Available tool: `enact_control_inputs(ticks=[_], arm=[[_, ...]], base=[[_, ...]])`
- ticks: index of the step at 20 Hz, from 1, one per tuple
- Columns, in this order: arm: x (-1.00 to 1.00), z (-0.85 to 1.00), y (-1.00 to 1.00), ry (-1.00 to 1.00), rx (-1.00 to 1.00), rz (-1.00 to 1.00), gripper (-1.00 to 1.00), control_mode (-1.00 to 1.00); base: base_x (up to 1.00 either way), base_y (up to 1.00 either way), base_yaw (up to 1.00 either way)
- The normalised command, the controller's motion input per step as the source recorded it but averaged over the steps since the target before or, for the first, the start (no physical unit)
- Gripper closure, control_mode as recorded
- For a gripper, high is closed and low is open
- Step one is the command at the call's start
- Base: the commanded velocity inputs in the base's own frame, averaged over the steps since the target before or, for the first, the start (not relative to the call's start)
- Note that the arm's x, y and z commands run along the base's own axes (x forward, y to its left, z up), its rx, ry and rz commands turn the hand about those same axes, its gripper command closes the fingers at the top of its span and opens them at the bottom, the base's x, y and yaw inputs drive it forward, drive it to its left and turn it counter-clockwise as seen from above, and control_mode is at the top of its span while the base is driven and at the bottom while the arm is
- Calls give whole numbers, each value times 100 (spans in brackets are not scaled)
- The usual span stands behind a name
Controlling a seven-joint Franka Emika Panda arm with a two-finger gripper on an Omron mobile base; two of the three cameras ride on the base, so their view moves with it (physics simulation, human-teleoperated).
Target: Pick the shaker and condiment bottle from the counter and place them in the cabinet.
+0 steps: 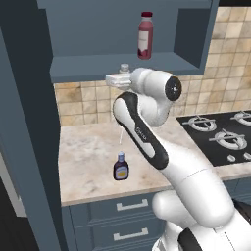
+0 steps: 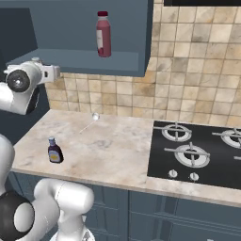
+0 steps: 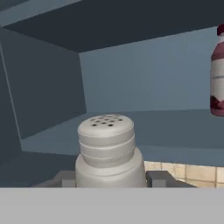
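Observation:
My gripper [image 1: 117, 78] is shut on the grey shaker [image 3: 109, 148], whose perforated rounded cap [image 1: 124, 67] pokes up just in front of the cabinet's shelf edge. Dark fingers [image 3: 159, 177] flank the shaker's base in the hand view. The blue-grey cabinet [image 1: 117, 66] stands open straight ahead, its shelf at about the shaker's height. The condiment bottle [image 1: 121, 167], dark brown with a blue cap and yellow label, stands upright on the beige counter [image 1: 88, 147] below the arm, near the front edge; it appears too as the condiment bottle [image 2: 54, 150] at the left.
A tall red bottle [image 1: 145, 36] with a white label stands on the cabinet shelf, right of the shaker [image 3: 217, 74]. A tall panel stands at the left. A black stove [image 2: 197, 150] lies to the right. Drawers [image 1: 127, 218] sit under the counter.

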Motion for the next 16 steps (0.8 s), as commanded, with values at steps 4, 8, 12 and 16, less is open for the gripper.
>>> enact_control_inputs(ticks=[4,8,12,16], arm=[[-5,78,0,16,-15,-5,100,-100],[0,12,0,-2,1,-2,100,-100],[1,-8,0,-3,0,0,100,-100],[6,-15,0,-2,0,0,100,-100]], base=[[0,0,0],[0,0,0],[0,0,0],[0,0,0]])
